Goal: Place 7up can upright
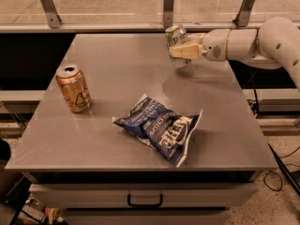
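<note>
gripper (174, 51) clamps 7up can (176, 35) over table (117, 71)

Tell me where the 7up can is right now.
In the camera view, the 7up can is clamped in the gripper over the table's far right part, beyond the blue chip bag and well right of the orange-gold can.

The gripper (182, 51), clamped on the 7up can (175, 35), hangs over the far right part of the surface (117, 60), with bare surface directly beneath and around it. Obstacles: an orange-gold can (73, 88) upright near the left edge, and a blue chip bag (161, 128) lying front of centre, the two well apart. Metal posts (168, 6) line the far edge behind the gripper.
</note>
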Robot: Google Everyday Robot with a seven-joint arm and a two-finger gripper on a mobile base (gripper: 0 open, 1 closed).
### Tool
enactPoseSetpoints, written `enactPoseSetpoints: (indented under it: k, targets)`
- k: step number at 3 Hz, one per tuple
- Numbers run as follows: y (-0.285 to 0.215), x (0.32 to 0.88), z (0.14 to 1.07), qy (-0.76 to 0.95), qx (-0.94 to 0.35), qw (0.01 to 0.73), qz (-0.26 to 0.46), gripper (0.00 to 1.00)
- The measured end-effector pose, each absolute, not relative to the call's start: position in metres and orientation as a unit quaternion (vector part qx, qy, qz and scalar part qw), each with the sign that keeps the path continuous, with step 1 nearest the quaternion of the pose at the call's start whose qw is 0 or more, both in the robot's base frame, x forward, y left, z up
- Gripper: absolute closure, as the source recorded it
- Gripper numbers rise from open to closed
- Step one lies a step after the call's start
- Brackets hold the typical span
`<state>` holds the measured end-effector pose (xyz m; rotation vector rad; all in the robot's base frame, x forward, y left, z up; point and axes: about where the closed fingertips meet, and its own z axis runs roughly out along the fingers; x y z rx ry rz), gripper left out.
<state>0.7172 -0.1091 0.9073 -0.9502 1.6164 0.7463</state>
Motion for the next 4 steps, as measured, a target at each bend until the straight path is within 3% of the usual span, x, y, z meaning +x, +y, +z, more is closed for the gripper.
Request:
enactPoseSetpoints:
  k: [4]
  targets:
    - [-0.119, 0.727, 0.890, 0.623, -0.383, 0.593, 0.337, 1.00]
